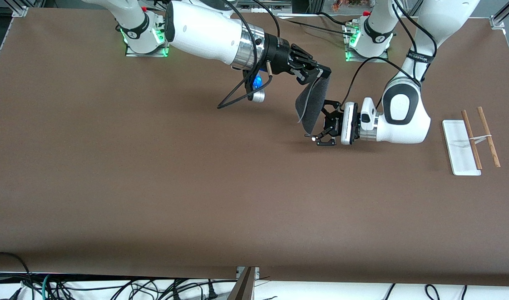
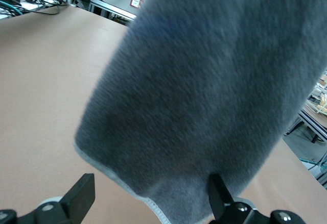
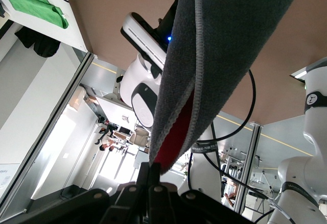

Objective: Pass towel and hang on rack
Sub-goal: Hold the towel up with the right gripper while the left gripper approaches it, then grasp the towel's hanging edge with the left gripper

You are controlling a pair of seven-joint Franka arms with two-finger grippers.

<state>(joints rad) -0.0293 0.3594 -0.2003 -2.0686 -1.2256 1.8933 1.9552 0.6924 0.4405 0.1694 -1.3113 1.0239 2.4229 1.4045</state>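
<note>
The dark grey towel (image 1: 313, 104) hangs in the air over the middle of the table, its top corner pinched in my right gripper (image 1: 323, 73), which is shut on it. The right wrist view shows that grip (image 3: 158, 175) just below a red patch (image 3: 176, 137) of the towel (image 3: 219, 45). My left gripper (image 1: 319, 123) is open at the towel's lower end. In the left wrist view the towel (image 2: 204, 81) fills the frame, and its stitched lower edge dips between the two spread fingers of the gripper (image 2: 149, 199). The rack (image 1: 458, 154) stands toward the left arm's end of the table, a white base with two wooden rods (image 1: 471, 139).
Both arm bases (image 1: 146, 39) glow green along the table's edge farthest from the front camera. A black cable (image 1: 241, 93) loops below the right wrist. More cables (image 1: 112, 287) lie off the table's nearest edge. Bare brown tabletop (image 1: 196, 187) spreads nearer the front camera.
</note>
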